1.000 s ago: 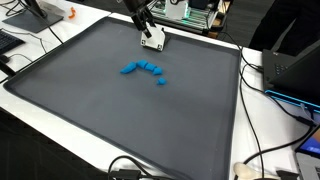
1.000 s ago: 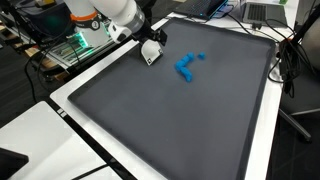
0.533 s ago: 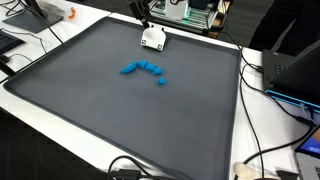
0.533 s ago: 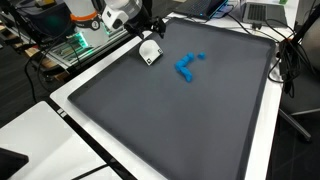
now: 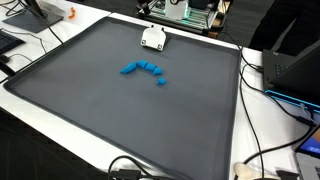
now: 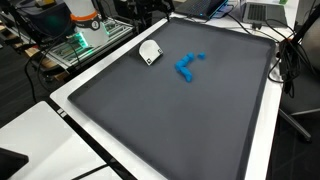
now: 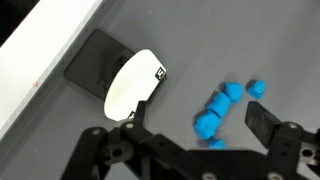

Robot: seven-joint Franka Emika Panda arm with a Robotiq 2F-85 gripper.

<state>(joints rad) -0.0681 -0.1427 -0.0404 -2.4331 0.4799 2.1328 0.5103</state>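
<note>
A white-and-black object lies alone near the far edge of the dark grey mat; it also shows in the other exterior view. A curved row of small blue pieces rests on the mat nearby. In the wrist view my gripper hangs high above the mat, open and empty. Below it are the white-and-black object and the blue pieces. The arm is almost wholly out of both exterior views.
A white table border frames the mat. Cables run along one side, beside a dark case. An orange item and green-lit electronics sit beyond the mat edge.
The arm has risen and pulled back from beside the white-and-black object, leaving the exterior views. The object and the blue pieces have not moved.
</note>
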